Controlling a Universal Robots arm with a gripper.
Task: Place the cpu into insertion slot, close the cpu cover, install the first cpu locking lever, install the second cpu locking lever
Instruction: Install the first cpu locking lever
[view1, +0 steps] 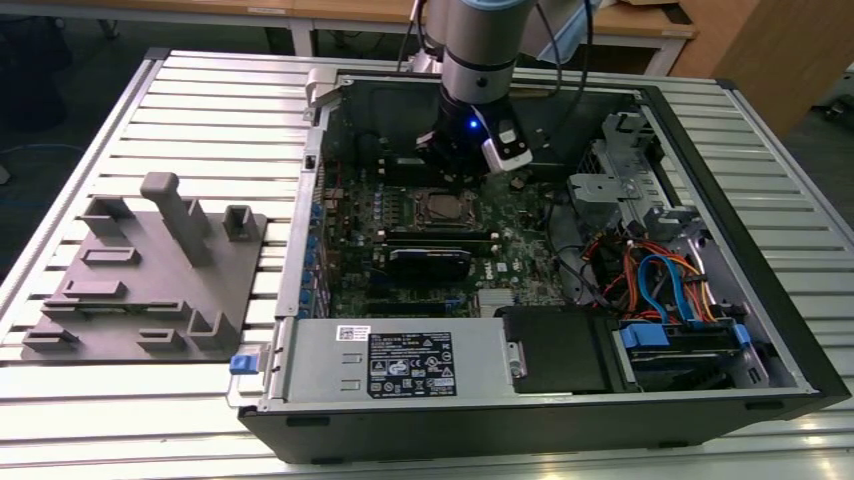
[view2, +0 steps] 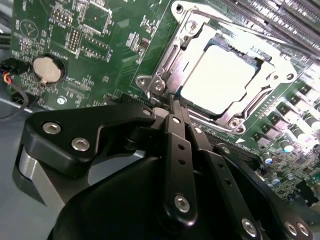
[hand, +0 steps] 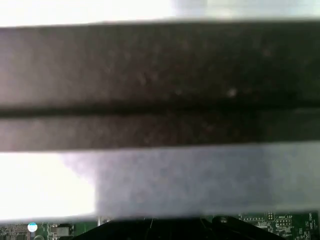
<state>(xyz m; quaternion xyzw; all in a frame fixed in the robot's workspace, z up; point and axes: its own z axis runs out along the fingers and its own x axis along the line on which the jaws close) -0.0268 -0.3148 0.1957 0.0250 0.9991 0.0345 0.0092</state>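
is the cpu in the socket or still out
In. In the second wrist view the cpu lies flat inside the insertion slot, with the cpu cover framing its edges.

A slatted metal table (view1: 160, 90) stands before wooden desks (view1: 641, 25) on a dark floor (view1: 80, 40).

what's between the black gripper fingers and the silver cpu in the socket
In the second wrist view, the silver metal cpu cover edge and its corner screw lie between the gripper and the cpu.

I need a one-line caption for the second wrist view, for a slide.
Gripper with jaws together at the corner of the cpu cover, which lies closed over the cpu.
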